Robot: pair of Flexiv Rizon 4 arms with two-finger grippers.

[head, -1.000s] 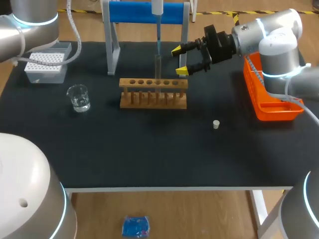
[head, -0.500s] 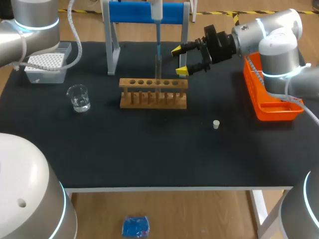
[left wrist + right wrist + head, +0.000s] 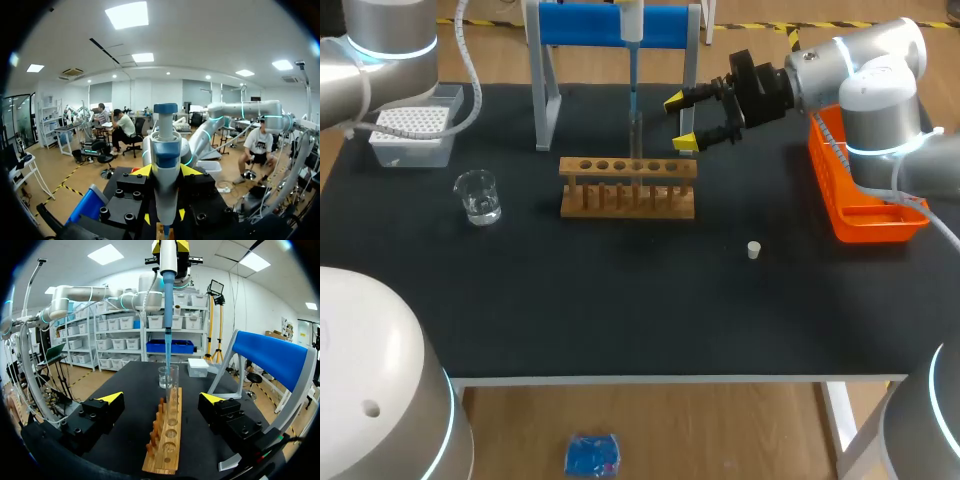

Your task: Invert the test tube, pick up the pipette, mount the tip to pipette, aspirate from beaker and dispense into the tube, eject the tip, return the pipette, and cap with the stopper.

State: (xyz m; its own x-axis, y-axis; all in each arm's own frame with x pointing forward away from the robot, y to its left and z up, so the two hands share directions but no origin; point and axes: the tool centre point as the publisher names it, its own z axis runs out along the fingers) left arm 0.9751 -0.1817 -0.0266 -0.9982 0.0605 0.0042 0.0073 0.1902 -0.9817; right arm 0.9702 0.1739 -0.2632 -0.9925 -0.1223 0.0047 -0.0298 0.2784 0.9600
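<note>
My left gripper (image 3: pixel 165 196) is shut on the white and blue pipette (image 3: pixel 165 150), held upright above the rack. The pipette (image 3: pixel 633 22) carries a thin blue tip (image 3: pixel 634 95) that points down into the glass test tube (image 3: pixel 635 135) standing in the wooden rack (image 3: pixel 628 187). From the right wrist view the pipette (image 3: pixel 168 260) hangs over the tube (image 3: pixel 174 375). My right gripper (image 3: pixel 683 122) stands open just right of the tube, level with it; nothing lies between its fingers (image 3: pixel 113 398). The beaker (image 3: pixel 478 196) stands left of the rack. The small white stopper (image 3: pixel 753 250) lies to the rack's front right.
A tip box (image 3: pixel 412 132) sits at the back left under my left arm. The blue pipette stand (image 3: pixel 585 25) rises behind the rack. An orange basket (image 3: pixel 865 215) lies at the right edge.
The pipette and my left arm have shifted very slightly to the left. The right arm has kept still.
</note>
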